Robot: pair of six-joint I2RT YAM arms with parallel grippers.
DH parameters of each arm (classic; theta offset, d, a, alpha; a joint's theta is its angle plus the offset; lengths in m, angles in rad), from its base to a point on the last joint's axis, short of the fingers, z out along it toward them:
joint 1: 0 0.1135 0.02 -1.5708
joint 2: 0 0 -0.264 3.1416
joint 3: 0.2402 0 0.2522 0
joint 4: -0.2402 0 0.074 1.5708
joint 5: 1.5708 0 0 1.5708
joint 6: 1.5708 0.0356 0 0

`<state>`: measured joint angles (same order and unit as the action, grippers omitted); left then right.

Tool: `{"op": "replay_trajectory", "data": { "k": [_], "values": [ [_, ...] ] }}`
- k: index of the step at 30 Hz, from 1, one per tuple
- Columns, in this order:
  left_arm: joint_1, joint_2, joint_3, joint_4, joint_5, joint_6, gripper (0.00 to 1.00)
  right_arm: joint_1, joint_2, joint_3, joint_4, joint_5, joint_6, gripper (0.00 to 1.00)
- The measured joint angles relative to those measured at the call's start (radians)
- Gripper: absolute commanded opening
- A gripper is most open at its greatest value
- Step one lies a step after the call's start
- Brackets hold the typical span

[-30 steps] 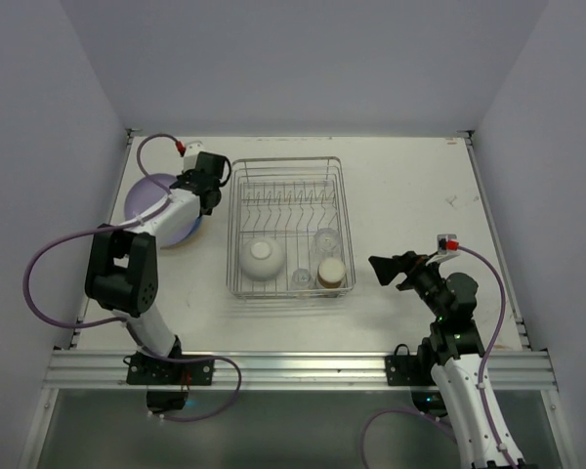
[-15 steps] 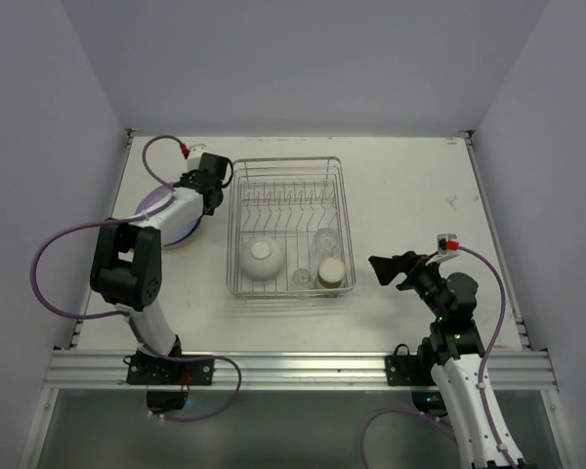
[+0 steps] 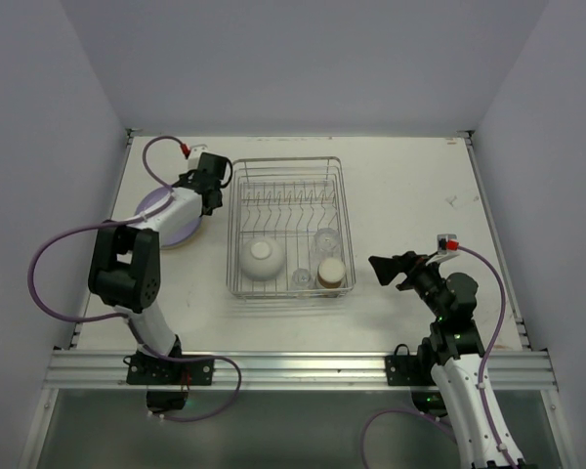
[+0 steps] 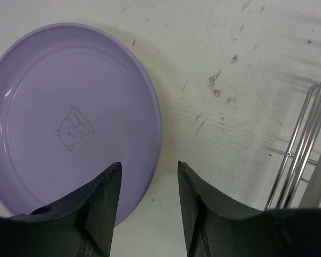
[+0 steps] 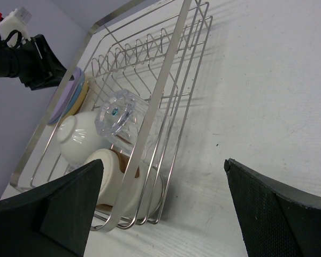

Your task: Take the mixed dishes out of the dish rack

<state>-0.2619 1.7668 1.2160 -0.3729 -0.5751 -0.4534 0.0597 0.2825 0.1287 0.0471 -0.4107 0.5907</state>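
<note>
1. Dish rack (image 3: 285, 227) sits mid-table (image 3: 410, 186), long side running front to back.
2. Inside, at its near end: white bowl (image 3: 261, 258) on the left, looks upside down. Brown cup (image 3: 331, 273) is in the near-rt corner.
3. Clear glass (image 3: 325, 239) is just behind the cup. Smaller glass (image 3: 301, 278) sits btwn bowl & cup.
4. Purple plate (image 4: 69, 123) lies flat on the table just left of the rack, outside it. Tan plate (image 3: 184, 239) shows its rim from under it.
5. L tool (image 4: 148, 170) hangs over the purple plate's rack-side edge, fingers spread, nothing btwn them.
6. R tool (image 3: 378, 270) is rt of the rack, apart from it & pointing at it. Fingers are spread wide, empty.
</note>
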Motion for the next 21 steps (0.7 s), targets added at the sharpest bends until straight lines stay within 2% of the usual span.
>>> {"op": "replay_trajectory", "data": {
  "k": [4,6,7,10,15,21],
  "values": [
    [0.000,-0.047,-0.003,-0.011,0.022,0.000,0.55,0.000,0.000,0.000,0.000,0.000,0.000,0.99],
    [0.000,-0.092,-0.010,-0.010,0.044,-0.002,0.61,0.000,0.000,0.000,0.000,0.000,0.000,0.99],
    [0.000,-0.119,-0.018,-0.007,0.056,-0.003,0.65,0.000,0.000,0.000,0.000,0.000,0.000,0.99],
    [0.000,-0.212,-0.065,0.008,0.093,-0.011,0.86,0.000,0.000,0.000,0.000,0.000,0.000,0.99],
    [0.000,-0.369,-0.179,0.041,0.144,-0.018,0.98,0.000,0.000,0.000,0.000,0.000,0.000,0.99],
    [0.001,-0.546,-0.351,0.133,0.261,-0.026,1.00,0.000,0.014,0.000,0.002,0.000,0.000,0.99]
  ]
}}
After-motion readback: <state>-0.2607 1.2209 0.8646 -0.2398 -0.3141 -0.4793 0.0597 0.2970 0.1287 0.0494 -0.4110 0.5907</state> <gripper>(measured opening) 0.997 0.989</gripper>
